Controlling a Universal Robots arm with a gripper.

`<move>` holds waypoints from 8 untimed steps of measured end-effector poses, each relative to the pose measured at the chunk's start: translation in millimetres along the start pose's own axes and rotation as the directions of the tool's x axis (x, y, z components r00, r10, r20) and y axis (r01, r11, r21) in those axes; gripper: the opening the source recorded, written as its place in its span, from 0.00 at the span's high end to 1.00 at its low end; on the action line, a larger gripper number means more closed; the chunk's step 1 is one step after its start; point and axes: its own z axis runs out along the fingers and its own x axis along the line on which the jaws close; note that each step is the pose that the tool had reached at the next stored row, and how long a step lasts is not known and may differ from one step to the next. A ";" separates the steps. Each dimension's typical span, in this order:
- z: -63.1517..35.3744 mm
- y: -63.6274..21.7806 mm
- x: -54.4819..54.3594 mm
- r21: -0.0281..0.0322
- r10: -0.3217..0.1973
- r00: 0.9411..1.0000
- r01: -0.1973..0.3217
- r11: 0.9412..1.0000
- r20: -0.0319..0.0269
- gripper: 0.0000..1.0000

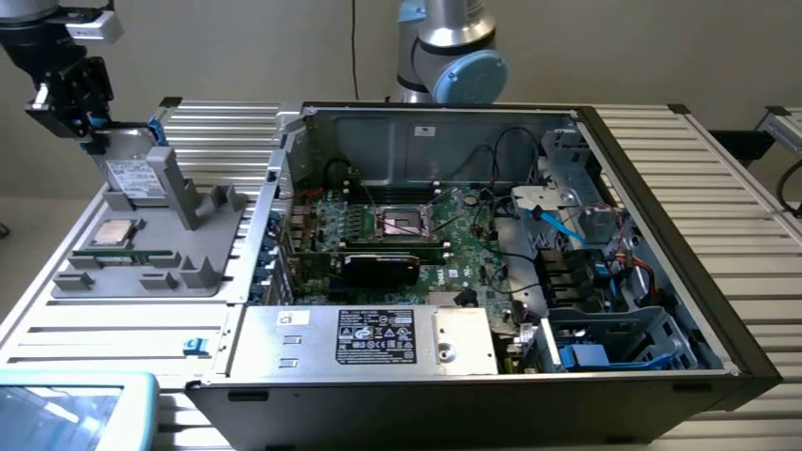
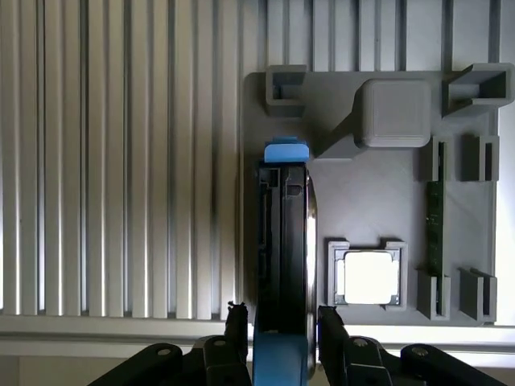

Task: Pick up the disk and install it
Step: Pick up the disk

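Disk (image 1: 131,177) (image 2: 282,241) on edge in grey holder (image 1: 150,256) (image 2: 354,201), at exterior view's left of open computer case (image 1: 426,141); gripper (image 1: 85,132) (image 2: 283,318) straddles its blue-tabbed end, pinching or just clear, cannot tell.

Bright, even light; glare along the disk (image 2: 283,249).
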 end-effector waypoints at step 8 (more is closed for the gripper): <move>1.1 0.0 0.1 0.000 0.000 1.000 0.000 1.000 0.006 0.53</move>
